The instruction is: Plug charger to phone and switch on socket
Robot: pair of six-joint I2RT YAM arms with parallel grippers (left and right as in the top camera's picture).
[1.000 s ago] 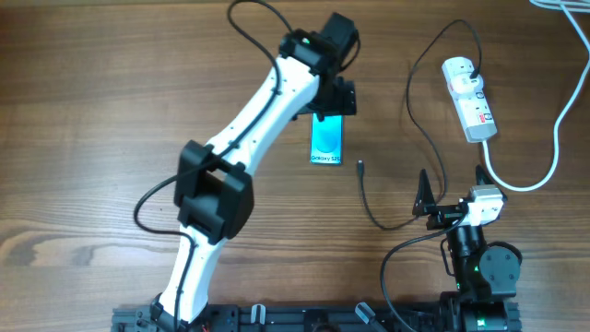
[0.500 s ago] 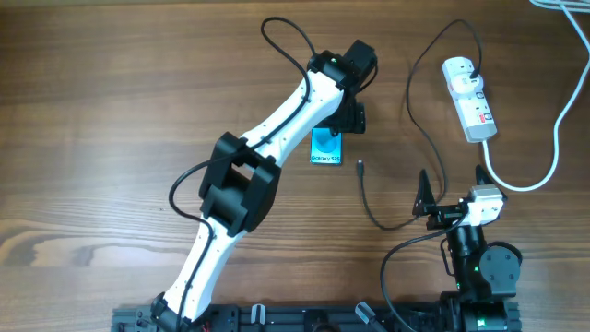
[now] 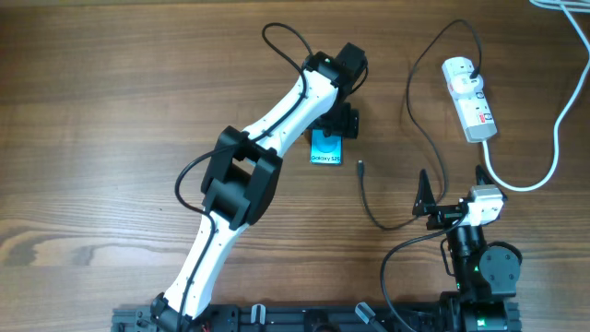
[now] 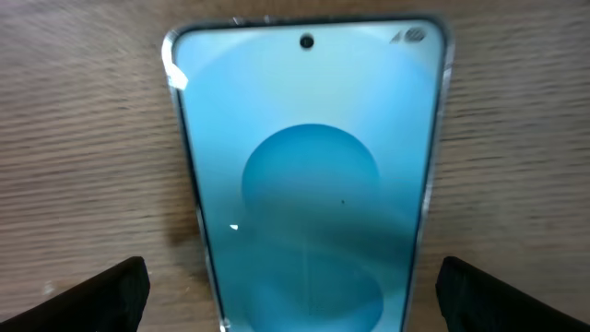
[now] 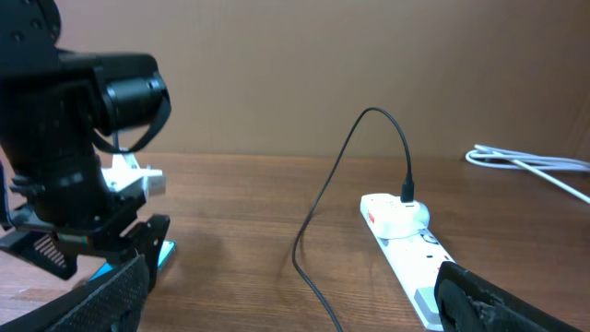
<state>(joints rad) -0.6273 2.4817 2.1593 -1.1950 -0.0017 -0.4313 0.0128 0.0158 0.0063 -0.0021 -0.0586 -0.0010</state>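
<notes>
The phone [image 3: 324, 152] lies flat at mid-table, its cyan screen up. My left gripper [image 3: 330, 135] hangs over its upper half and hides that part in the overhead view. In the left wrist view the phone [image 4: 309, 175] fills the middle, and the left gripper [image 4: 295, 309] is open with one fingertip on each side of it, both clear of its edges. The charger's black cable [image 3: 419, 111] runs from its white plug head [image 3: 458, 69] in the socket [image 3: 470, 106] to a loose tip [image 3: 360, 167] right of the phone. My right gripper [image 3: 452, 186] is open and empty above the table's right side.
A thick white cord [image 3: 544, 157] loops from the socket toward the right edge. In the right wrist view the socket [image 5: 410, 258] lies ahead to the right, the cable [image 5: 323, 212] arches over the table, and the left arm [image 5: 74, 175] stands at the left.
The left arm swung its elbow right and brought its gripper down over the phone's upper half. The right arm, the cable and the socket have not moved.
</notes>
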